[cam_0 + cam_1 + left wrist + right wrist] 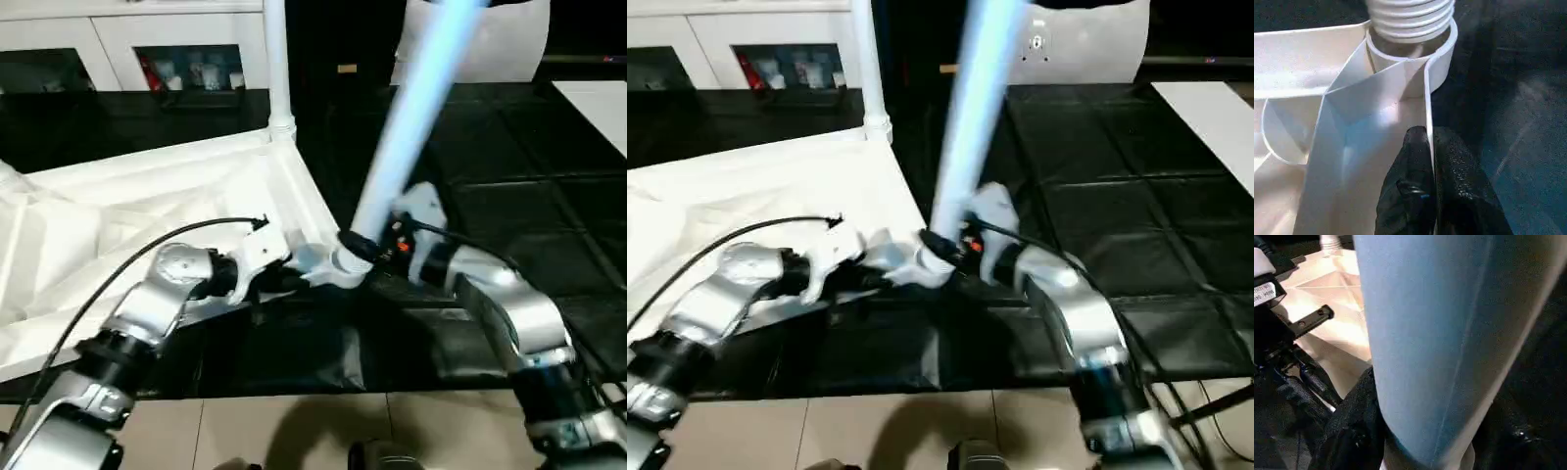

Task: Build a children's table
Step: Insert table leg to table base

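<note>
My left tool (1430,161) clenches the tabletop (147,196) rim; my right tool (377,250) grips the tilted leg (411,127), which could cross-thread at centre frame.

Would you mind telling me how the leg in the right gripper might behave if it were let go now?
The leg is long and leans above the corner socket, so it would probably tip. Being round, it may roll. It looks stiff; the right gripper holds it near the base.
</note>
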`<state>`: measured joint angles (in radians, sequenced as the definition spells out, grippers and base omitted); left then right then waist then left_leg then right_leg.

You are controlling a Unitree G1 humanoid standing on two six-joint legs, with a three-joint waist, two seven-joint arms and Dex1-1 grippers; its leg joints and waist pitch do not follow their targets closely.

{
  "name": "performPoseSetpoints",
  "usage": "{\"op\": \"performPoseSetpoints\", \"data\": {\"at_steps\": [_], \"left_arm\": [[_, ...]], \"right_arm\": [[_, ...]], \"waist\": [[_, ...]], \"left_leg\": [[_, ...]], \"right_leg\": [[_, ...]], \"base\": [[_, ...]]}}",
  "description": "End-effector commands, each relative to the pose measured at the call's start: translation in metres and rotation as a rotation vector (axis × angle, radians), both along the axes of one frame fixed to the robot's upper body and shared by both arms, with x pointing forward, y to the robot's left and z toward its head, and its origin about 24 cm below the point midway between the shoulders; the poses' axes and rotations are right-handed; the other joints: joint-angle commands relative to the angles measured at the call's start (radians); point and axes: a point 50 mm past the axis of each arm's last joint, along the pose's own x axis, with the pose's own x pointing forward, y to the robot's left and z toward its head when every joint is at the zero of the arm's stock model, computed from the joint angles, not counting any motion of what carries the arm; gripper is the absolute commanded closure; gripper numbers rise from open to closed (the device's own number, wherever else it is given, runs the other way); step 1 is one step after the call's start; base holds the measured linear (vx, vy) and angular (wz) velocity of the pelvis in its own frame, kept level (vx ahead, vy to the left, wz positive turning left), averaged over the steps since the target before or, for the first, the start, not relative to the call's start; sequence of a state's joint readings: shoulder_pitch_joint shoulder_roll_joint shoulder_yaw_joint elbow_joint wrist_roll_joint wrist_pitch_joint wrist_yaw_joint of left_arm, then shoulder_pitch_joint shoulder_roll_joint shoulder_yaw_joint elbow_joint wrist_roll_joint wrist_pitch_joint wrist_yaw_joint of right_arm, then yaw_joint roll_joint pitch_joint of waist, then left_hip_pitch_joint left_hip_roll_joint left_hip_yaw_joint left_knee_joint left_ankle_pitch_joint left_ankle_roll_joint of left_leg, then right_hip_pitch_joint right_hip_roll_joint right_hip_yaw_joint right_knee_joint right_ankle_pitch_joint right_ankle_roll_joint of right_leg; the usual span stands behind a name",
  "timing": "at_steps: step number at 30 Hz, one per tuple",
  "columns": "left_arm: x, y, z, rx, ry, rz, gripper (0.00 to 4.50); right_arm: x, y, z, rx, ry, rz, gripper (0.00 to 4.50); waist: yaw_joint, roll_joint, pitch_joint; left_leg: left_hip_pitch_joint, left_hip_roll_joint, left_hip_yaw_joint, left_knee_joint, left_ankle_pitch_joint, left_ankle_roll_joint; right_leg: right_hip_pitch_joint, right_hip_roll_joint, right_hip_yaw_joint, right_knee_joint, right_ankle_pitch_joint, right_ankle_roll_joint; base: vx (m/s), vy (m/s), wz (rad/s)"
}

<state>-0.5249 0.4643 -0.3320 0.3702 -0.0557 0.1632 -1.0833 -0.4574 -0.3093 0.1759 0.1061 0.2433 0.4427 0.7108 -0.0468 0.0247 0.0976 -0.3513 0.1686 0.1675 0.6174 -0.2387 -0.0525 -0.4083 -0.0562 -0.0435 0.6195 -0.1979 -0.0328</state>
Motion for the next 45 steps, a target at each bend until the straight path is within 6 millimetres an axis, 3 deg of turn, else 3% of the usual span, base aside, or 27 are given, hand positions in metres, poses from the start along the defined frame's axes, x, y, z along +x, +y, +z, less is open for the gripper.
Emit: {"op": "performPoseSetpoints", "data": {"at_steps": [1,4,5,13,20,26,33,34,39,40,42,43,45], "left_arm": [[-0.010,-0.008,-0.003,-0.008,0.023,-0.119,4.50],[-0.009,-0.005,-0.003,0.012,0.010,-0.132,4.50],[-0.008,-0.004,-0.003,0.015,0.001,-0.126,4.50],[-0.008,-0.002,-0.001,0.026,0.002,-0.155,4.50],[-0.011,0.004,0.001,0.045,0.027,-0.220,4.50],[-0.013,0.005,0.003,0.046,0.032,-0.249,4.50],[-0.007,0.001,0.004,0.028,-0.011,-0.212,4.50],[-0.007,0.001,0.004,0.028,-0.011,-0.212,4.50],[-0.004,0.003,0.004,-0.004,-0.013,-0.156,4.50],[-0.004,0.004,0.005,-0.008,-0.010,-0.152,4.50],[-0.003,0.005,0.005,-0.025,-0.003,-0.140,4.50],[-0.003,0.005,0.005,-0.036,0.001,-0.133,4.50],[-0.003,0.005,0.006,-0.053,0.006,-0.123,4.50]], "right_arm": [[-0.005,0.004,-0.021,-0.030,0.125,0.035,2.59],[-0.008,0.006,-0.024,-0.042,0.158,0.065,2.59],[-0.009,0.007,-0.025,-0.044,0.175,0.074,2.59],[-0.015,0.008,-0.034,-0.076,0.241,0.106,2.59],[-0.013,-0.001,-0.029,-0.090,0.247,0.107,2.59],[-0.015,0.000,-0.031,-0.118,0.270,0.141,2.59],[-0.016,0.001,-0.044,-0.046,0.332,0.101,2.59],[-0.016,0.001,-0.044,-0.046,0.332,0.101,2.59],[-0.022,-0.010,-0.058,0.097,0.370,0.002,2.59],[-0.025,-0.013,-0.062,0.119,0.375,-0.017,2.59],[-0.031,-0.015,-0.067,0.154,0.367,-0.028,2.59],[-0.034,-0.016,-0.069,0.168,0.368,-0.035,2.59],[-0.039,-0.017,-0.073,0.185,0.363,-0.044,2.59]], "waist": [[0.004,-0.015,-0.062],[0.006,-0.013,-0.059],[0.005,-0.017,-0.056],[0.006,-0.019,-0.046],[0.009,-0.016,-0.045],[0.014,-0.019,-0.047],[0.020,-0.019,-0.043],[0.021,-0.016,-0.042],[0.026,-0.017,-0.041],[0.030,0.004,-0.040],[0.026,-0.009,-0.043],[0.027,-0.002,-0.042],[0.030,-0.007,-0.045]], "left_leg": [[-0.010,0.049,-0.013,-0.070,0.031,0.132],[-0.006,0.053,-0.013,-0.074,0.025,0.136],[-0.006,0.053,-0.012,-0.075,0.015,0.135],[-0.003,0.055,-0.012,-0.083,-0.056,0.078],[0.000,0.056,-0.012,-0.087,-0.055,0.073],[0.000,0.058,-0.009,-0.086,-0.005,0.092],[0.001,0.058,-0.008,-0.091,-0.053,0.064],[0.003,0.059,-0.008,-0.092,-0.064,0.058],[0.004,0.060,-0.008,-0.095,-0.091,0.045],[0.004,0.061,-0.012,-0.097,-0.087,0.040],[0.002,0.060,-0.010,-0.097,-0.085,0.044],[0.004,0.060,-0.009,-0.096,-0.085,0.045],[0.003,0.060,-0.008,-0.096,-0.074,0.052]], "right_leg": [[0.064,-0.076,0.054,-0.063,-0.031,-0.275],[0.062,-0.078,0.053,-0.064,-0.037,-0.281],[0.061,-0.077,0.053,-0.066,-0.047,-0.280],[0.058,-0.081,0.058,-0.078,-0.161,-0.256],[0.056,-0.081,0.059,-0.080,-0.155,-0.255],[0.059,-0.081,0.058,-0.070,-0.050,-0.281],[0.057,-0.083,0.061,-0.081,-0.141,-0.267],[0.055,-0.083,0.060,-0.084,-0.150,-0.266],[0.053,-0.085,0.063,-0.088,-0.189,-0.256],[0.053,-0.086,0.061,-0.085,-0.176,-0.258],[0.056,-0.082,0.060,-0.084,-0.144,-0.263],[0.053,-0.084,0.061,-0.085,-0.138,-0.266],[0.057,-0.083,0.061,-0.084,-0.112,-0.270]], "base": [[0.000,0.000,0.00],[0.000,0.000,0.00],[0.000,0.000,0.00],[0.000,0.000,0.00],[0.000,0.000,0.00],[0.000,0.000,0.00],[0.000,0.000,0.00],[0.000,0.000,0.00],[0.000,0.000,0.00],[0.000,0.000,0.00],[0.000,0.000,0.00],[0.000,0.000,0.00],[0.000,0.000,0.00]]}}
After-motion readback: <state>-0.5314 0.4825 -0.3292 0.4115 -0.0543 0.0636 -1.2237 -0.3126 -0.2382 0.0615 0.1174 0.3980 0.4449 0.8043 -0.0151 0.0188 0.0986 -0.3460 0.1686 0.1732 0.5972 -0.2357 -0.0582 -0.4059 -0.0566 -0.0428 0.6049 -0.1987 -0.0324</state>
